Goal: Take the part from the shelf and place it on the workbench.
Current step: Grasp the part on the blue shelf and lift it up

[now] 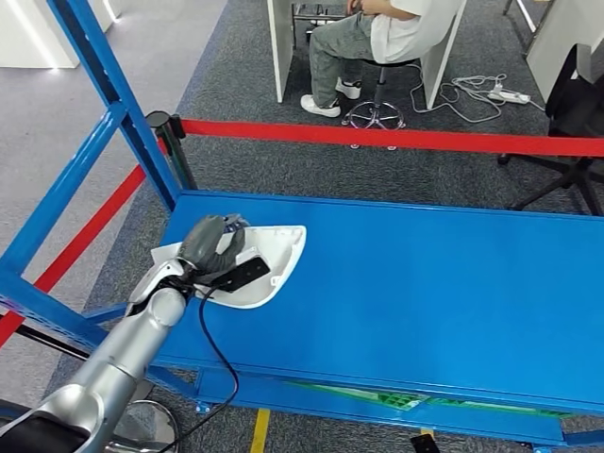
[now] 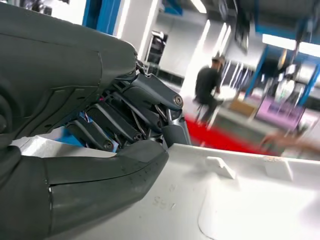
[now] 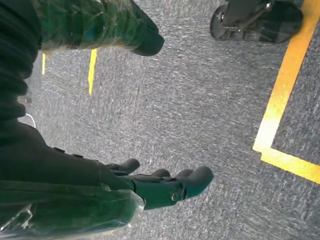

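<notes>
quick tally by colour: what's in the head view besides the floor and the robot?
White: 1, the part on the shelf, under the left hand
Blue: 1, the shelf
Red: 2, the barrier belts
Black: 2, the belt post and the office chair
Person: 1, seated
Total: 7

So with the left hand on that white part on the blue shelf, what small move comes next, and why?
Probably lift it slightly. The left hand already grips the white part, thumb on one face and fingers over its edge, while the part rests on the blue shelf. The right hand hangs open.
</notes>
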Motion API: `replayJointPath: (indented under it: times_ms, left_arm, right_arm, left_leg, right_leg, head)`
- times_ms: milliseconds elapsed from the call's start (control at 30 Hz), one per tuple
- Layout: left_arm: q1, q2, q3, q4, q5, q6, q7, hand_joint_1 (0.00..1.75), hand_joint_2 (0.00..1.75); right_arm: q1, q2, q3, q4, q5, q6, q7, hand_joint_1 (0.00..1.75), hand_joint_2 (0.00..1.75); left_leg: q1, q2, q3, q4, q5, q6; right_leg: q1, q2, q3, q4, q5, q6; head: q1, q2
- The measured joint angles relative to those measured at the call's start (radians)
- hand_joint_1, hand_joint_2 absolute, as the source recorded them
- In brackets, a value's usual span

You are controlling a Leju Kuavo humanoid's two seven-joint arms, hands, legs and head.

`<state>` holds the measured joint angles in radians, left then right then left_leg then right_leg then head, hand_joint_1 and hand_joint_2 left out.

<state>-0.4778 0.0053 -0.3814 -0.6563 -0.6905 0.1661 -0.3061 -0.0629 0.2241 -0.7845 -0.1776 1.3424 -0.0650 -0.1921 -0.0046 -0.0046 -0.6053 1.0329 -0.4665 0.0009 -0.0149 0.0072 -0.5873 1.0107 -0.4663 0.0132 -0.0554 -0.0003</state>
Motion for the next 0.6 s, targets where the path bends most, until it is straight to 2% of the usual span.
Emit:
replayJointPath:
  times_ms: [33,133,167,200,233,300,333,367,467,500,533,600]
  left_arm:
    - [0.001,-0.01,0.015,-0.017,0.018,0.007,-0.013,1.75,1.75]
    - [0.014,-0.039,0.05,-0.068,0.082,0.024,-0.061,1.75,1.75]
    - [0.022,-0.049,0.061,-0.092,0.11,0.031,-0.081,1.75,1.75]
    - [0.031,-0.06,0.074,-0.125,0.139,0.037,-0.099,1.73,1.75]
    - [0.037,-0.069,0.085,-0.165,0.169,0.042,-0.109,1.72,1.75]
    - [0.046,-0.084,0.099,-0.258,0.221,0.047,-0.113,1.69,1.75]
    - [0.049,-0.089,0.102,-0.302,0.245,0.047,-0.11,1.69,1.75]
    - [0.053,-0.093,0.103,-0.345,0.264,0.047,-0.107,1.69,1.75]
    - [0.07,-0.1,0.104,-0.451,0.294,0.046,-0.101,1.73,1.75]
    - [0.075,-0.101,0.105,-0.477,0.299,0.046,-0.101,1.75,1.75]
    - [0.079,-0.103,0.106,-0.501,0.306,0.046,-0.103,1.75,1.75]
    - [0.09,-0.106,0.107,-0.541,0.328,0.044,-0.113,1.75,1.75]
  right_arm:
    - [-0.001,0.0,-0.001,0.0,0.0,0.0,0.0,0.0,1.75]
    - [-0.001,0.0,-0.002,0.0,0.001,-0.003,0.0,0.0,1.75]
    - [-0.001,0.0,-0.003,0.0,0.001,-0.005,0.0,0.0,1.75]
    - [-0.001,0.0,-0.004,0.0,0.001,-0.007,0.0,0.0,1.75]
    - [-0.001,0.0,-0.006,0.0,0.001,-0.008,0.001,0.0,1.75]
    - [-0.001,0.0,-0.007,0.0,0.001,-0.01,0.001,0.0,1.75]
    - [-0.002,0.0,-0.009,0.0,0.001,-0.011,0.002,0.0,1.75]
    - [-0.002,0.0,-0.011,0.0,0.001,-0.011,0.002,0.0,1.75]
    - [-0.001,0.001,-0.016,0.0,0.001,-0.011,0.003,0.0,1.75]
    - [0.0,0.001,-0.017,0.0,0.001,-0.012,0.003,0.0,1.75]
    - [-0.001,0.001,-0.018,0.0,0.001,-0.012,0.004,0.0,1.75]
    - [-0.001,0.001,-0.019,0.0,0.002,-0.012,0.004,0.0,1.75]
  left_leg:
    - [0.001,0.0,-0.016,0.038,-0.025,-0.006]
    - [0.008,0.001,-0.1,0.229,-0.117,-0.016]
    - [0.009,0.001,-0.117,0.267,-0.124,-0.017]
    - [0.01,0.001,-0.117,0.266,-0.109,-0.016]
    - [0.01,0.001,-0.1,0.229,-0.078,-0.013]
    - [0.008,0.001,-0.039,0.099,-0.004,-0.001]
    - [0.005,0.001,-0.014,0.047,0.016,0.004]
    - [0.003,0.001,0.002,0.013,0.021,0.009]
    - [0.005,0.001,0.011,-0.016,0.01,0.02]
    - [0.007,0.001,0.013,-0.021,0.012,0.024]
    - [0.01,0.001,0.015,-0.027,0.015,0.028]
    - [0.01,0.001,0.018,-0.03,0.017,0.033]
  right_leg:
    - [-0.002,-0.001,0.001,-0.002,0.001,-0.005]
    - [-0.002,-0.001,0.001,-0.001,0.0,-0.011]
    - [-0.002,0.0,0.002,-0.001,0.0,-0.011]
    - [-0.002,0.001,0.002,-0.001,0.0,-0.011]
    - [-0.002,0.002,0.004,0.0,-0.001,-0.011]
    - [0.0,0.003,0.008,0.0,-0.003,-0.008]
    - [0.001,0.003,0.009,0.0,-0.004,-0.005]
    - [0.003,0.002,0.008,0.001,-0.005,-0.001]
    - [0.004,-0.001,0.001,0.001,-0.008,0.016]
    - [0.005,-0.002,-0.004,0.01,-0.016,0.021]
    - [0.005,-0.003,-0.016,0.036,-0.034,0.025]
    - [0.004,-0.003,-0.069,0.151,-0.094,0.029]
  head:
    - [-0.002,0.0]
    - [-0.004,0.0]
    - [-0.004,0.0]
    - [-0.004,0.0]
    - [-0.004,0.0]
    - [-0.004,0.0]
    - [-0.004,0.0]
    - [-0.003,0.0]
    - [-0.004,0.0]
    - [-0.003,0.0]
    - [0.0,0.0]
    - [0.004,0.0]
